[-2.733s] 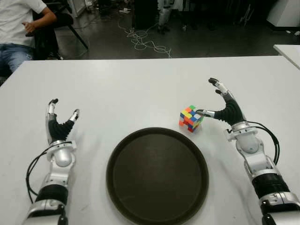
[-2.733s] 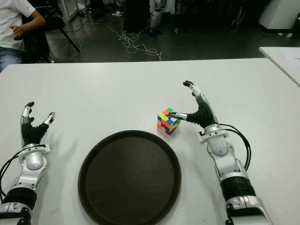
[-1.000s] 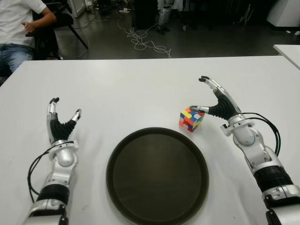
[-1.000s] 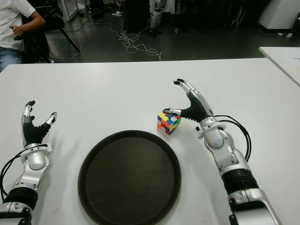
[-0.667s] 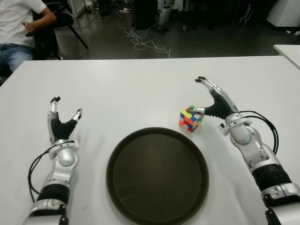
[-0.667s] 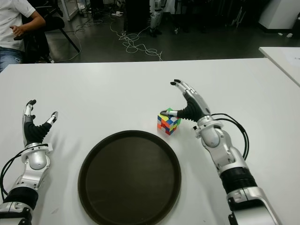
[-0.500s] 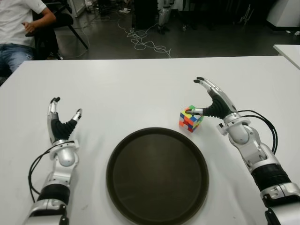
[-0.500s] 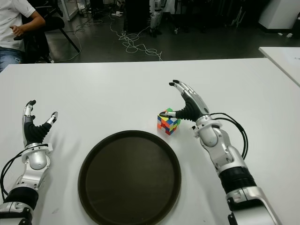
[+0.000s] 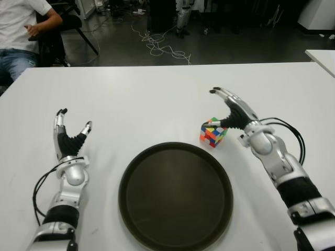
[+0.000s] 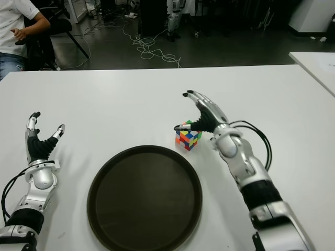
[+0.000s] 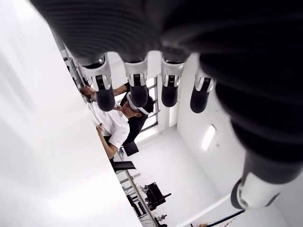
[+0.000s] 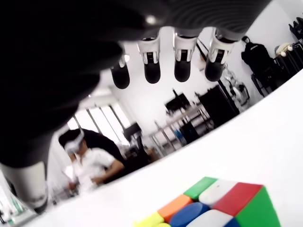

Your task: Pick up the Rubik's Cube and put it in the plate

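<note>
Right wrist view — Rubik's Cube [image 12: 213, 208] beneath spread, empty right hand [image 9: 230, 107] fingers [image 12: 152, 66].

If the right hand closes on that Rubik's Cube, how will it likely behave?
The Rubik's Cube looks rigid and flat-faced, so it should slide on the table rather than roll. Its glossy faces may slip. The right hand is open over it; the left hand is idle.

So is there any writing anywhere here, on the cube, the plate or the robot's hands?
No readable text anywhere.
Rubik's Cube: plain coloured squares, no logo visible.
Plate: plain dark surface, no marks.
Right hand, open by the cube, and left hand, open left of the plate: no labels legible.
Table: bare white.
</note>
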{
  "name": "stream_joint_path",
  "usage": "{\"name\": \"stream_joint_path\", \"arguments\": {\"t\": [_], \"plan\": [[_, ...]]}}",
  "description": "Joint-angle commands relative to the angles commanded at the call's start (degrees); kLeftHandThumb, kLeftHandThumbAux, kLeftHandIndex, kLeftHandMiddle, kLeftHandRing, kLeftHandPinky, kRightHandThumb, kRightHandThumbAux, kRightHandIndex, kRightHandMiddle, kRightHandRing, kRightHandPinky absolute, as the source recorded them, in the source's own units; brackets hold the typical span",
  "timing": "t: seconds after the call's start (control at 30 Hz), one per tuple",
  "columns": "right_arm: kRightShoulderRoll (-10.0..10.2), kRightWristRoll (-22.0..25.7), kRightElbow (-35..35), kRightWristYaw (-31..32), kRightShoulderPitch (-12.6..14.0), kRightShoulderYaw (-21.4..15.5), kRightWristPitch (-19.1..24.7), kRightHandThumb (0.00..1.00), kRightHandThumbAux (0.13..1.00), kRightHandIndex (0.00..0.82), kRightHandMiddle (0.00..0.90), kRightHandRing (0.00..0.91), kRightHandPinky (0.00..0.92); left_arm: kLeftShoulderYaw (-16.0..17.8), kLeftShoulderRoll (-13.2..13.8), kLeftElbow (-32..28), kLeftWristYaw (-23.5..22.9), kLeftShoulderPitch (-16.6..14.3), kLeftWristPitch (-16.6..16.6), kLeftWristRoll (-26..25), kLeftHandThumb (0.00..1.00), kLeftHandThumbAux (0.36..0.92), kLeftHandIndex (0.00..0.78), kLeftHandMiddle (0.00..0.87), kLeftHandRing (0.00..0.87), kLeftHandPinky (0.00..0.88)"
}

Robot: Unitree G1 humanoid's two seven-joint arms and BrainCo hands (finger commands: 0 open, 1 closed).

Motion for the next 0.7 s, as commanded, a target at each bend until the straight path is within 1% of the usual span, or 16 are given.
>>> {"name": "stream_joint_path", "arguments": {"t": [0.23,0.43,0.7], "plan": [[-0.42,-1.35,0.10,2.39,-1.98,1.65,2.51,0.000,0.614,0.000,0.000,0.000,0.000,0.03,-0.18,-0.56,-0.17,0.32,0.47,-0.13,0.000,0.655,0.000,0.000,0.000,0.032],[-0.60,-1.92,0.39,4.79,-3.72,2.69,4.17,0.000,0.654,0.000,0.000,0.000,0.000,-0.16,-0.11,-0.99,0.14,0.45,0.79,0.22,0.000,0.665,0.000,0.000,0.000,0.021],[-0.71,-2.67,0.45,6.04,-4.86,3.75,5.68,0.000,0.651,0.000,0.000,0.000,0.001,-0.23,0.06,-1.08,0.11,0.49,1.09,0.45,0.000,0.668,0.000,0.000,0.000,0.053]]}}
